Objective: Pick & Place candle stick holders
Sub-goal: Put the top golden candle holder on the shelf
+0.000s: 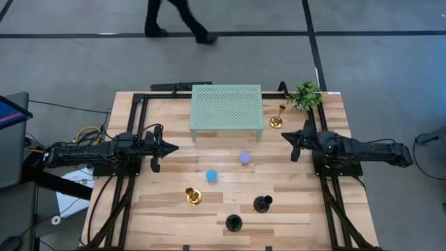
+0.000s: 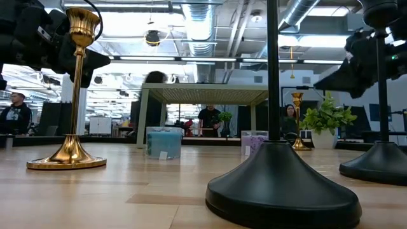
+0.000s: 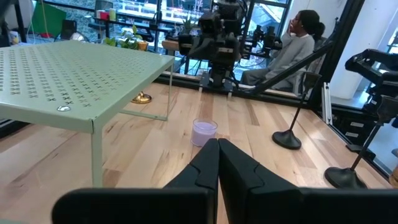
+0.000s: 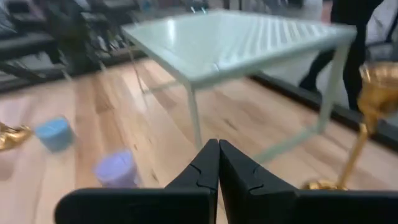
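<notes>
From above you see the pale wooden desk: both tools, left and right, closed and empty, candle stick holders between them. Low down, a shiny gold stem stands whole; black stems are cut off.

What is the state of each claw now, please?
Left claw: closed, holding nothing.
Right claw: closed, holding nothing.

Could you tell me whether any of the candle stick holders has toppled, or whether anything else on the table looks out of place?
Nothing stands out: the gold, black, blue and purple holders all stand upright and apart on the table.
</notes>
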